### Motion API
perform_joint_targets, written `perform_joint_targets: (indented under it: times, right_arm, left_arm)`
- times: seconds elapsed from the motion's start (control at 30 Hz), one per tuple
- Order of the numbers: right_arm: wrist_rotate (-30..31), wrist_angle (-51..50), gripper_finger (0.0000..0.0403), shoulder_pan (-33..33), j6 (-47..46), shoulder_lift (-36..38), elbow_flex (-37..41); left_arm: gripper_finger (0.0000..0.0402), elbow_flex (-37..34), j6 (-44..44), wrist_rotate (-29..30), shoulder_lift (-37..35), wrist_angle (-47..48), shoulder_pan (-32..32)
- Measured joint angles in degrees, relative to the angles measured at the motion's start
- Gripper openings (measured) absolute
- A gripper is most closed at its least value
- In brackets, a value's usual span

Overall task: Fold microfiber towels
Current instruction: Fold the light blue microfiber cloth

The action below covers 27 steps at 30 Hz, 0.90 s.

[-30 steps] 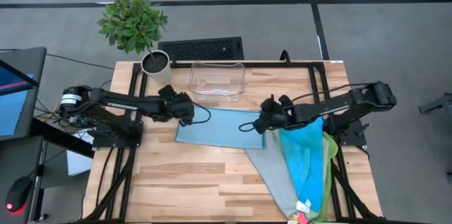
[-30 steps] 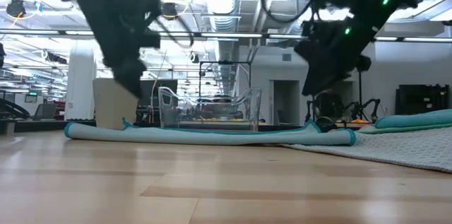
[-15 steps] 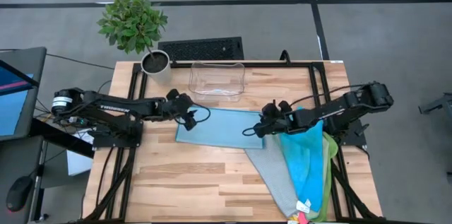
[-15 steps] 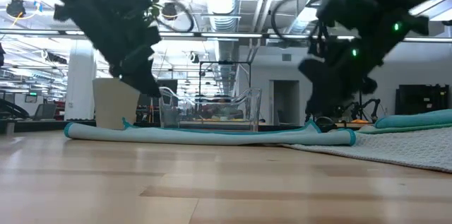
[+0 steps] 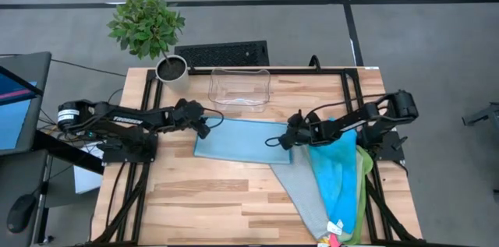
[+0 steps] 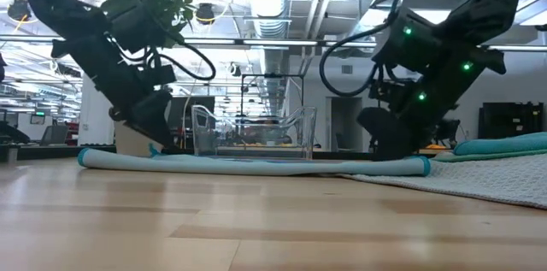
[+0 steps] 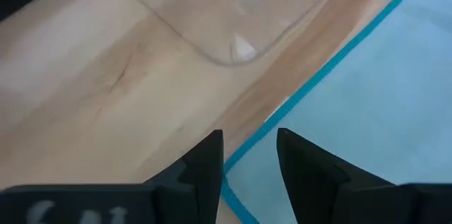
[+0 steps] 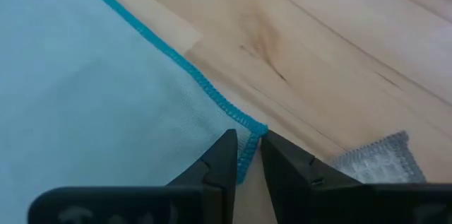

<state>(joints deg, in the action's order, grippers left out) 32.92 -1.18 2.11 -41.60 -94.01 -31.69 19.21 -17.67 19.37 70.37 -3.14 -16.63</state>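
Straddling far corners of the long-edged blue towel (image 5: 238, 140): we note left gripper (image 7: 248, 155) spread, right gripper (image 8: 247, 155) slightly open around hem.

L hand (image 5: 209, 121) low, fingers narrowly apart, R hand (image 5: 287, 141) low, fingers nearly pinched

One camera is looking straight down on the whole table (image 5: 234, 192). Another is sitting at tabletop level, facing the room behind. Both wrist cameras are peering closely at the light blue towel (image 5: 238, 142), which all views share.
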Motion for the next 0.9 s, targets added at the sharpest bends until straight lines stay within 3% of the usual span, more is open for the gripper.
perform_joint_targets:
  times: [0.2,0.57,0.63,0.77,0.9]
  right_arm:
    - [-0.49,-0.89,0.0092,-0.05,1.45,2.84,0.27]
    - [0.49,-10.52,0.0093,0.55,3.22,21.15,0.21]
    - [-1.14,-9.8,0.0099,2.52,5.69,22.98,0.21]
    - [-2.82,-7.61,0.0118,10.73,10.38,23.23,0.19]
    - [-1.52,-4.62,0.0147,19.36,11.63,20.23,0.19]
  left_arm:
    - [0.0121,0.07,0.81,-0.9,0.0,-1.13,-0.35]
    - [0.0121,9.04,2.95,-1.26,0.0,10.4,-0.35]
    - [0.0121,9.57,1.43,-4.28,0.0,11.83,-0.3]
    - [0.0121,9.57,-0.44,-17.04,0.0,9.19,2.09]
    - [0.0121,9.57,-2.93,-17.71,0.0,1.38,7.99]
